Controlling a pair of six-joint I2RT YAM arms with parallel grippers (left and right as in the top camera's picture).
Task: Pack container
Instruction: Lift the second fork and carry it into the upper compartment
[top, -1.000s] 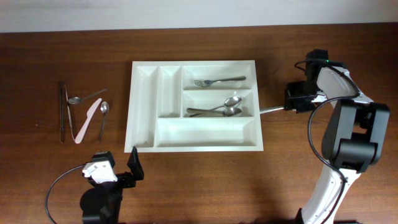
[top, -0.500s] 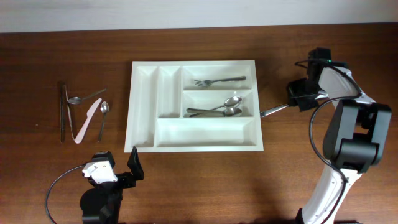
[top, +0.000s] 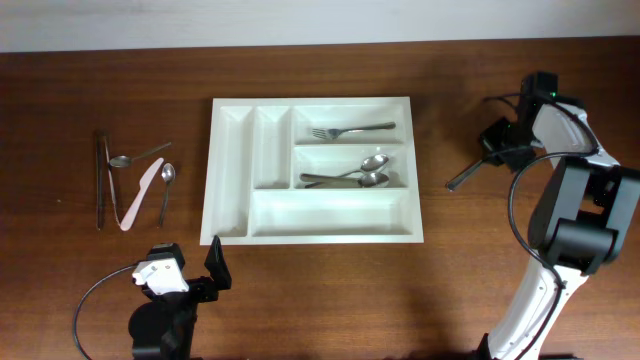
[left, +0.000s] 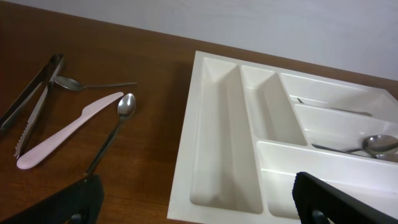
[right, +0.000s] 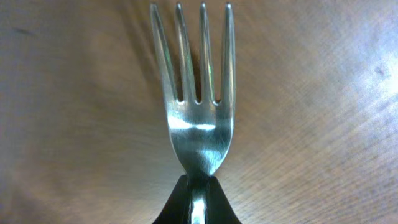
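The container (top: 330, 213) is a large white tray lying mid-table; its near corner shows in the left wrist view (left: 217, 155). A fork (top: 350, 130) lies in its top right compartment, and two spoons (top: 360, 172) in the one below. My right gripper (top: 490, 158) is right of the tray, shut on the handle of a steel fork (top: 465, 177). That fork's tines (right: 198, 124) point away over the wood, with the gripper (right: 198, 202) pinching its neck. Near the front edge, my left gripper (left: 208, 211) stands open, with nothing between its fingers.
Left of the tray lie metal tongs (top: 100, 180), a spoon (top: 135, 156), a pink plastic knife (top: 140, 193) and another spoon (top: 166, 190). They also appear in the left wrist view: tongs (left: 31, 99), knife (left: 68, 130), spoon (left: 115, 127).
My right gripper has drawn back to the right, away from the tray, carrying the fork, which now slants down-left. The left arm has not moved.
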